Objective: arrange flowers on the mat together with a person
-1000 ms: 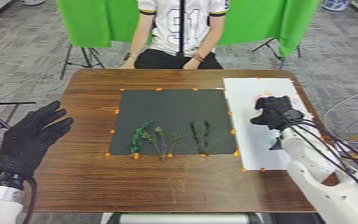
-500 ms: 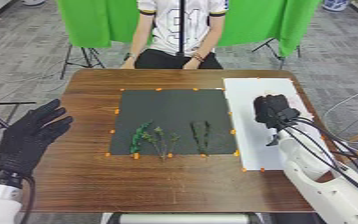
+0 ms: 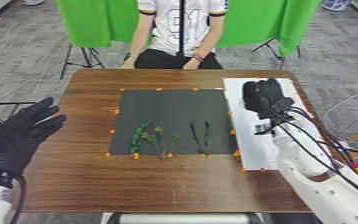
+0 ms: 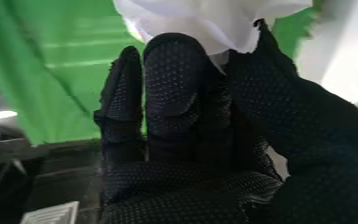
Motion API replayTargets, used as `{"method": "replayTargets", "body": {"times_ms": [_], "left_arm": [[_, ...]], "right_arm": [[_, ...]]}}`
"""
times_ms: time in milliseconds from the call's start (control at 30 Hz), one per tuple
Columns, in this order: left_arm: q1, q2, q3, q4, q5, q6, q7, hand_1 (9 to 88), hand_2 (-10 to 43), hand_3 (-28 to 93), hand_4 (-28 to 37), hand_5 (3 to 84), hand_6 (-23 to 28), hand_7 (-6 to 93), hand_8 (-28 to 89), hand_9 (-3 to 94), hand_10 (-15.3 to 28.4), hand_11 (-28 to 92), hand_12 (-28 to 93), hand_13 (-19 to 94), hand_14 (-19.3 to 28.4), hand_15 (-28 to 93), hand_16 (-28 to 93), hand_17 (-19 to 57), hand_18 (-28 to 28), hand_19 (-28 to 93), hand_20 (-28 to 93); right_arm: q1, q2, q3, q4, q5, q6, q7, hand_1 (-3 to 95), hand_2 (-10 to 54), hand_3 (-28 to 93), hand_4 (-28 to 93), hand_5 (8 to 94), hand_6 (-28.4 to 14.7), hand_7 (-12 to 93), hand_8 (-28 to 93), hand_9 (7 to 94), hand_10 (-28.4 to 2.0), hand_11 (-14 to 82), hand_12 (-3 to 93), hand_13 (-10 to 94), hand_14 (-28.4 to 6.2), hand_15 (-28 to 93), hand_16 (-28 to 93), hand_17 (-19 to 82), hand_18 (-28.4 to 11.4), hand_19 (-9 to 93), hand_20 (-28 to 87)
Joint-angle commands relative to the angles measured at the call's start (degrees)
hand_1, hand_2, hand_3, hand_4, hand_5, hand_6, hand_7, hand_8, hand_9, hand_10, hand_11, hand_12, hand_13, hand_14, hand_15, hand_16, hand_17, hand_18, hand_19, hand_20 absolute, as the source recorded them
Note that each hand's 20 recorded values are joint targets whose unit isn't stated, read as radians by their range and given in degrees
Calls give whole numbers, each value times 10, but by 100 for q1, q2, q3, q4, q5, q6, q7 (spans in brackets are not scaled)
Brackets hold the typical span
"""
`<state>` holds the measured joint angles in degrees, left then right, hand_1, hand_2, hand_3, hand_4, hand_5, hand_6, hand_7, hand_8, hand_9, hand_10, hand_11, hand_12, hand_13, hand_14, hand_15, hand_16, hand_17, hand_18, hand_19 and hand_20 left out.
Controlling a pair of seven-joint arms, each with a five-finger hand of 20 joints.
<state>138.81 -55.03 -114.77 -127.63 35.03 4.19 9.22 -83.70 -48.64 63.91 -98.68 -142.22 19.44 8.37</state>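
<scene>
Carrying all these things, the brown wooden surface (image 3: 171, 187) has its near edge at 6 o'clock. In the head view, counted from the middle of this surface, the left hand (image 3: 17, 137) is at 9 o'clock, beside the edge of the wood. It is in wide state, with fingers extended and a little apart. The right arm (image 3: 318, 182) comes in from 4 o'clock.

On the near half of the dark mat (image 3: 162, 107) lie the plants, and I tell them by the clock of the mat itself. At 8 o'clock is a leafy green stem (image 3: 139, 136). At between 6 and 7 o'clock is a branching sprig (image 3: 159, 132) with small light-green tops, which comes down to the near edge. At between 4 and 5 o'clock are two thin dark sprigs (image 3: 206, 134), one beside the other. Pieces of orange tape (image 3: 233, 131) go around the mat.

Just beside the mat, at 3 o'clock, lies a long white sheet (image 3: 257, 160). Over its farther part, at 2 o'clock of the surface, is the right hand (image 3: 266, 97). In the right wrist view this hand is narrow: thumb and fingers pinch a white flower (image 4: 193, 20) with thin, wavy petals at their tips.

Farthest, beyond the surface at 12 o'clock, hangs a green cloth (image 3: 255, 30).
</scene>
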Motion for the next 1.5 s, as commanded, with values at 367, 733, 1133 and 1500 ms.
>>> {"method": "replayTargets", "body": {"times_ms": [367,733,1133,1500], "left_arm": [[82,215,-126,67,347,187,-199,266,11,707,-245,414,63,131,-75,329,139,204,142,271,165,359,10,-70,236,487,155],[55,358,-57,95,317,306,-36,266,10,709,-246,413,61,133,-75,329,139,204,143,270,165,357,11,-71,236,487,155],[-68,525,75,136,289,323,1,265,10,710,-247,413,62,132,-76,328,138,204,142,271,165,359,11,-71,236,487,156],[-126,661,140,190,230,319,28,264,9,710,-248,412,61,132,-76,329,139,205,142,270,165,359,11,-71,236,487,156]], "right_arm": [[2318,-1845,-2467,571,391,-356,-2344,551,-95,774,-283,653,32,526,41,816,-50,209,539,731,-30,559,435,315,-160,693,465],[2663,-2804,-3195,1653,-181,-582,-2721,554,-95,762,-283,653,42,533,22,823,-42,194,526,735,-26,556,432,308,-159,686,469],[2817,-3138,-3425,2307,-860,-622,-2627,552,-95,756,-283,652,47,541,9,829,-39,183,520,731,-25,569,427,305,-156,684,472],[2765,-3162,-3428,2409,-1230,-783,-2413,538,-95,749,-283,644,47,514,3,821,-31,163,503,705,-24,583,423,287,-154,676,472]]}}
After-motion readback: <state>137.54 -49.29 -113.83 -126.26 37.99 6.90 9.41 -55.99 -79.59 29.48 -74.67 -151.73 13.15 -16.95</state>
